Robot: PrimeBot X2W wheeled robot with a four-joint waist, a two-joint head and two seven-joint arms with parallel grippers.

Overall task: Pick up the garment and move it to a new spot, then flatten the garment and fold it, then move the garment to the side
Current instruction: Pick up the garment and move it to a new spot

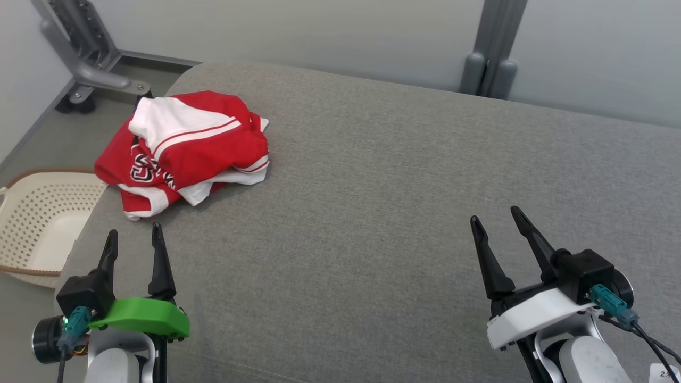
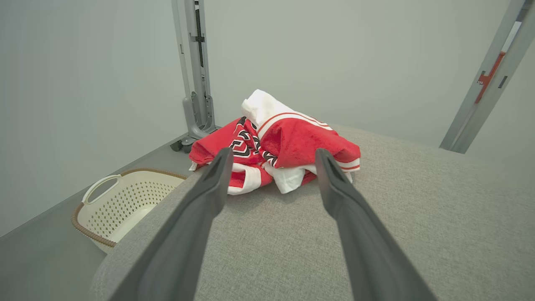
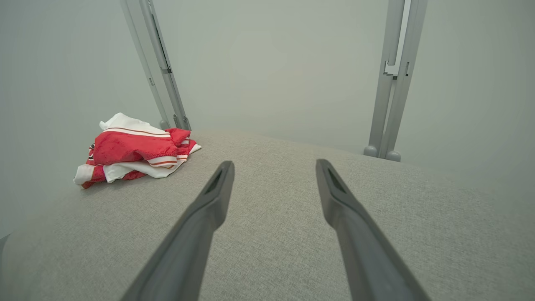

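Toward the far left corner of the grey fabric-covered counter (image 1: 399,186) lies the garment (image 1: 186,149), heaped and not yet moved, flattened or folded. Appearance: red jersey-type cloth with white panels and thin red-and-white striping at the edges; black-and-white lettering shows on a lower fold but is too crumpled to read. A white section sits on top at the far side, and a white-trimmed flap hangs toward the near left edge of the counter. Below that edge, on the floor, stands a cream perforated basket (image 1: 42,213). Left fingers (image 1: 158,255): spread apart, holding nothing, over the near left of the counter, aimed at the heap and a short way from it. Right fingers (image 1: 485,255): also spread and empty, well apart from the garment at the near right. Handling estimate: light, soft, fully limp; it will sag and unfurl when lifted, and the layers may slide over each other, since the cloth looks smooth. No fragility concern. Grasp estimate: pinch a raised ridge on top of the heap, preferably the banded red fold at the crest, so that several layers are caught at once. A single loose flap would probably let the rest trail. Flattening should then go better with both grippers on opposite hem edges.
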